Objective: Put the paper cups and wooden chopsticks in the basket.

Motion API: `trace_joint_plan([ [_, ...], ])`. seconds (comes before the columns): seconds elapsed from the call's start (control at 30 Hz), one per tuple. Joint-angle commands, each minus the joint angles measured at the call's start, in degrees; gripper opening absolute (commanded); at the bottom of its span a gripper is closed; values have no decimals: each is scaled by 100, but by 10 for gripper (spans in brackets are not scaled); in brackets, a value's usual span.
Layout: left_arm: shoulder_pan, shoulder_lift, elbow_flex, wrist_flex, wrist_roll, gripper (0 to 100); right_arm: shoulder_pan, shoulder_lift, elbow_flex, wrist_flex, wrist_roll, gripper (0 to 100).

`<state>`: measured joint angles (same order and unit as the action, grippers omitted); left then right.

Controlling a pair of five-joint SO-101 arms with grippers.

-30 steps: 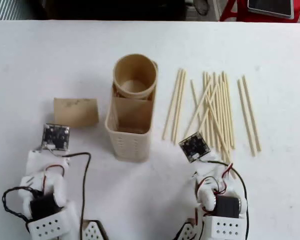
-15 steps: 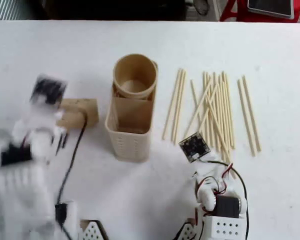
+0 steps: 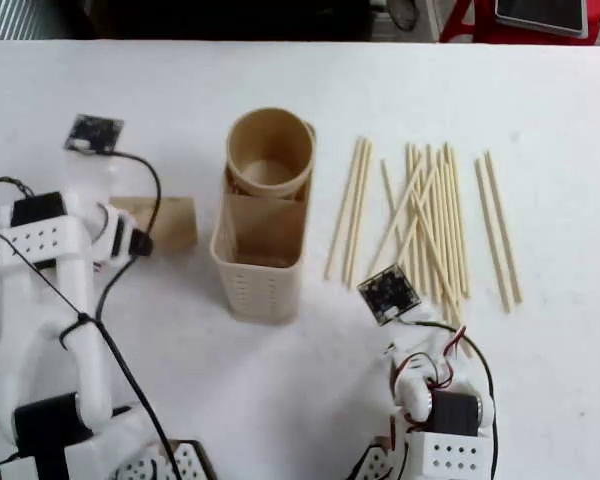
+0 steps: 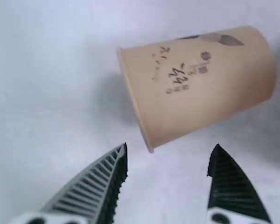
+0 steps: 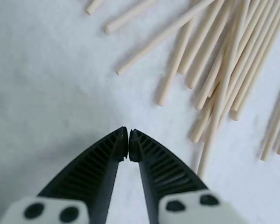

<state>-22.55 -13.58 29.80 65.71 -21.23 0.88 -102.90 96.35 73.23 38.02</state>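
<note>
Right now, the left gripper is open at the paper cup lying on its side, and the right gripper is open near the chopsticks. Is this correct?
No: the right gripper is shut, as the right wrist view shows. The rest holds: left gripper open at the lying paper cup, chopsticks near.

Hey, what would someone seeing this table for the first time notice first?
The scatter of wooden chopsticks lying right of the basket, which holds a paper cup at its far end. Left of it, a second cup lies on its side before the open left gripper.
</note>
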Motion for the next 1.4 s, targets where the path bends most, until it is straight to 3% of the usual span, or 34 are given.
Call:
trace_joint_plan([
  [0.0,-127,215,-255,-396,-290,283,-22,-31,44,48,44,18],
  [0.5,338,1244,-273,-1354,-1723,279,-31,-31,44,48,35,18],
  [0.63,497,1437,-255,-1389,-1741,248,-31,-31,44,48,35,18],
  [0.87,778,1525,-273,-1732,-1749,21,-31,-31,44,48,44,18],
  [1.2,752,1341,-378,-1934,-1688,22,-22,-31,44,48,44,18],
  [1.37,752,312,-826,-1257,-1688,22,-22,-31,44,48,44,18],
])
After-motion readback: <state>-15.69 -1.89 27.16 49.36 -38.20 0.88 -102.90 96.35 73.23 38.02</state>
